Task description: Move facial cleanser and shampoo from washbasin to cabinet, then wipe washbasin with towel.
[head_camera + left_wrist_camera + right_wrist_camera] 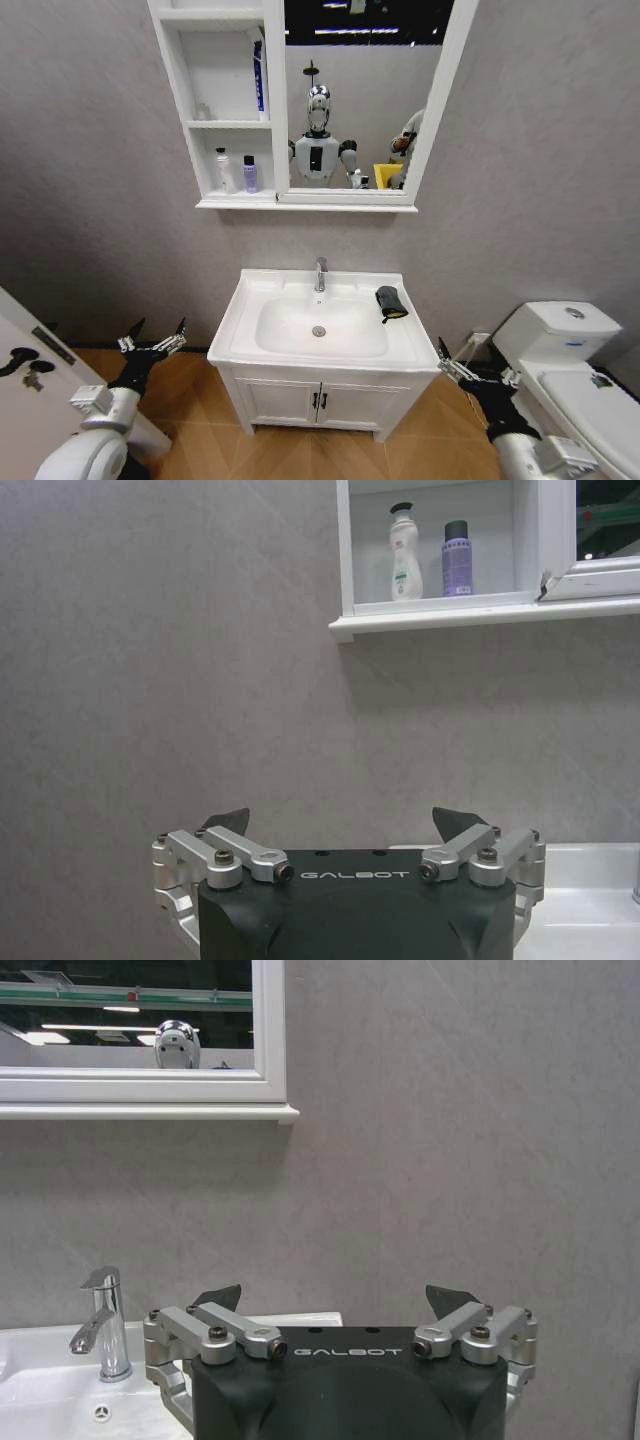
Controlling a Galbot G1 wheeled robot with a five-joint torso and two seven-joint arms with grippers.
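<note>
The white washbasin point(250, 300) with its chrome tap point(321, 273) stands in the middle of the head view. The dark towel point(390, 303) lies bunched on its right rim. On the cabinet point(232, 124), a white bottle point(224, 170) and a purple bottle point(250, 174) stand on the lower shelf, and a blue-and-white tube point(259, 78) stands one shelf up. I cannot tell which is the facial cleanser or the shampoo. My left gripper point(158, 330) hangs open, low and left of the basin. My right gripper point(475, 365) is open, low at the right. Both hold nothing point(342, 820) point(330, 1295).
A white toilet point(570, 370) stands close to my right arm. The two-door vanity point(320, 400) sits under the basin. A white door with a black handle point(30, 370) is at the far left. Wooden floor shows on both sides of the vanity.
</note>
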